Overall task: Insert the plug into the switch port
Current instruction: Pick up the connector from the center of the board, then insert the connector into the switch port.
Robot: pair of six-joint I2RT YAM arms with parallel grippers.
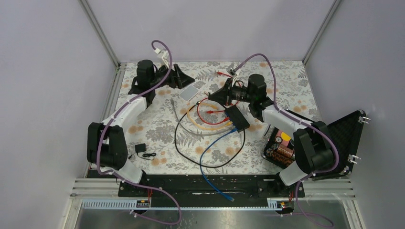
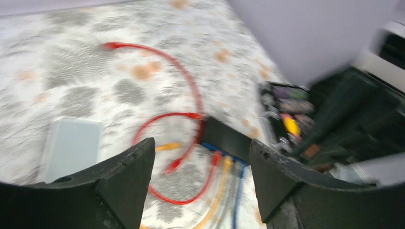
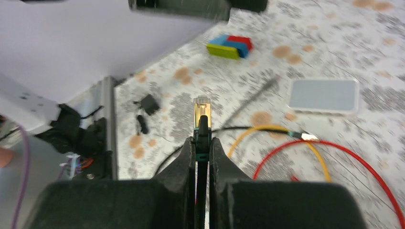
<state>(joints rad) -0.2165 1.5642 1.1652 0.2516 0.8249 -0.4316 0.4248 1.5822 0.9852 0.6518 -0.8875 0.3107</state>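
Plug (image 3: 202,106), clamped in the closed right gripper (image 3: 202,143) above the desk (image 1: 157,125) just beyond the black switch (image 1: 237,118), is best lined up square with a socket on the blue-edged side (image 2: 210,146) before being pushed home; left gripper (image 2: 200,162) is seen spread wide, empty.

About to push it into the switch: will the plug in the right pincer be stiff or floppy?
The plug is probably stiff: it juts straight beyond the right pincer, gripped just behind. What trails behind is likely limp, like the red cable lying in loose loops. The switch looks flat and unfixed, so it may slide.
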